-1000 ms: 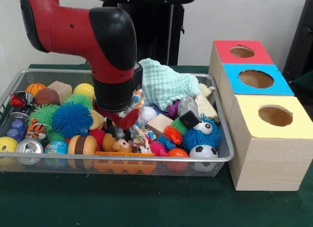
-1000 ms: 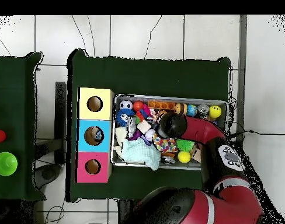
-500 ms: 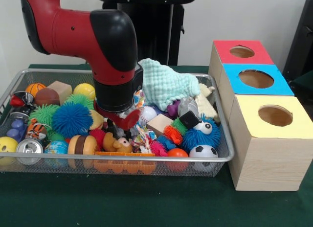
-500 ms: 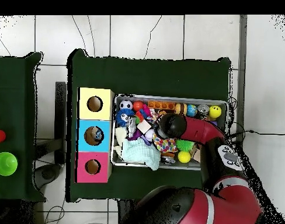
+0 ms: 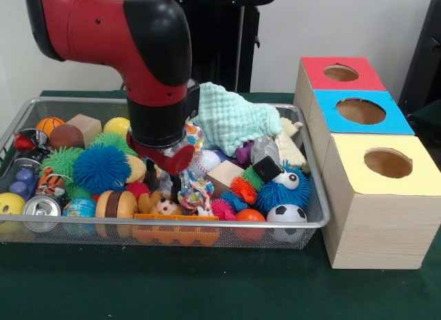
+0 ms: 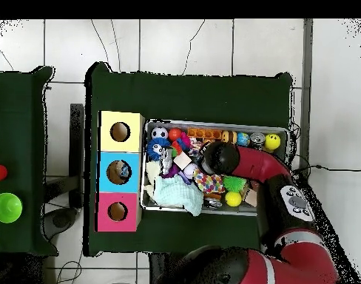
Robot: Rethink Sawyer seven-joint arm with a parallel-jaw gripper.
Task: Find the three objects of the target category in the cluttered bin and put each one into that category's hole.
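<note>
The wire mesh bin (image 5: 207, 223) is full of toys; it also shows in the overhead view (image 6: 213, 123). My gripper (image 5: 165, 184) hangs low over the bin's middle, down among the clutter and under the black wrist, which hides it in the overhead view. A pale glossy wrinkly lump (image 5: 207, 159) lies right beside it. Another greyish crumpled lump (image 5: 263, 149) lies further right, by the cloth. The blue-topped box with its round hole (image 5: 360, 111) stands right of the bin. In the overhead view something lies inside that hole (image 6: 119, 171).
The red-topped box (image 5: 341, 73) and the yellow-topped box (image 5: 388, 163) flank the blue one. In the bin are a mint cloth (image 5: 234, 116), a blue spiky ball (image 5: 101, 168), a silver can (image 5: 40, 210), a wooden block (image 5: 224, 174) and a small soccer ball (image 5: 286, 214).
The arm has lifted a little and shifted slightly left over the bin's middle. A small brown toy below it now shows more.
</note>
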